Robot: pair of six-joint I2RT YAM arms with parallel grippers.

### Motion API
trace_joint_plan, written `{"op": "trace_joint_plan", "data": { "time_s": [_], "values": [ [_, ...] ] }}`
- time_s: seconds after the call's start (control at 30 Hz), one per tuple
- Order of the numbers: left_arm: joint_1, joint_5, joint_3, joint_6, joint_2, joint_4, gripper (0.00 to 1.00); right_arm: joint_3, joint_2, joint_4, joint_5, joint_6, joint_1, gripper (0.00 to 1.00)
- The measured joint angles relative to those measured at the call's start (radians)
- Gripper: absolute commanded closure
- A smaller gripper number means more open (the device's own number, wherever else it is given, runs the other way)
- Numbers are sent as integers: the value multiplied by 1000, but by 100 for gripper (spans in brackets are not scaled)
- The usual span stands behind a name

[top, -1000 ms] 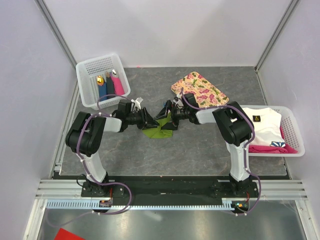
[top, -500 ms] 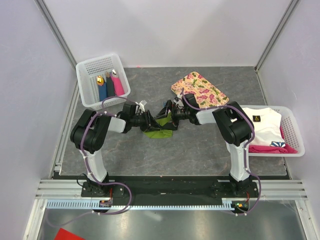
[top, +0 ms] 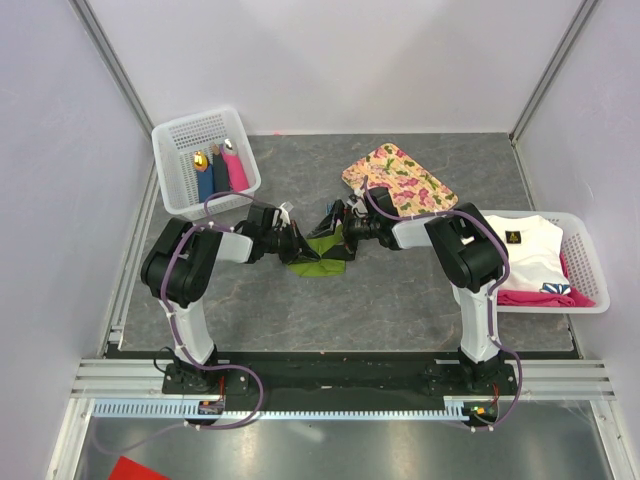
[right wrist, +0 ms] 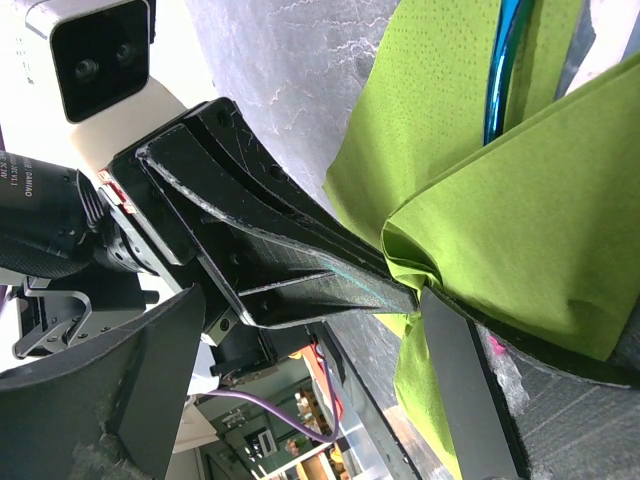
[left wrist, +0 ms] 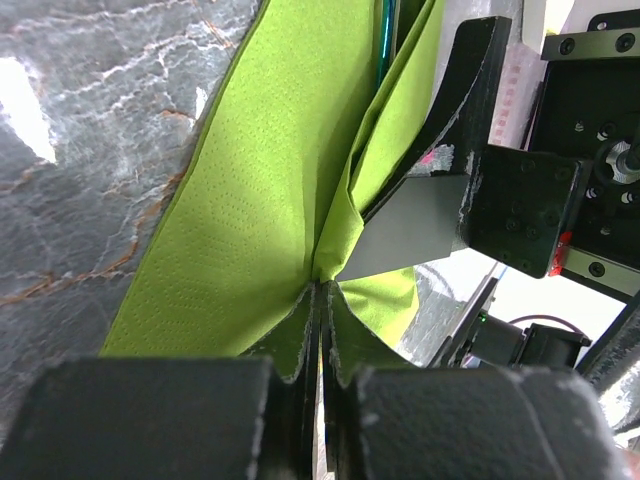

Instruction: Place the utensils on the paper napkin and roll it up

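The olive-green paper napkin (top: 320,258) lies crumpled at the table's middle between my two grippers. My left gripper (top: 298,243) is shut on a pinched fold of the napkin (left wrist: 260,200), as the left wrist view (left wrist: 322,292) shows. My right gripper (top: 338,228) stands open at the napkin's far side. In the right wrist view (right wrist: 310,300) the left gripper's fingers (right wrist: 290,255) reach between its jaws, and the napkin (right wrist: 520,220) drapes over its pad. The bright blue utensil (right wrist: 500,70) lies inside the folds; a sliver also shows in the left wrist view (left wrist: 381,40). The silvery utensil is hidden.
A pink-flowered tray (top: 400,178) lies just behind the right gripper. A white basket (top: 172,185) at the back left holds dark blue and pink bundles with a gold piece. A second basket (top: 598,285) at the right holds white and pink cloths.
My left gripper has moved down a little and closed on its pinched napkin fold. The napkin is bunched up more. The right arm has barely moved.
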Motion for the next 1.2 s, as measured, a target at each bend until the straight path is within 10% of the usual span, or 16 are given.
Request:
{"op": "trace_joint_plan", "data": {
  "time_s": [0.67,0.97,1.2],
  "values": [
    [0,-10,11,2,-2,-26,98,-7,-51,-79,-33,-47,0,20],
    [0,-11,13,2,-2,-27,98,-12,-106,-171,-15,-155,-14,78],
    [1,-16,13,2,-3,-24,98,-12,-106,-277,59,-238,-19,100]
  ]
}}
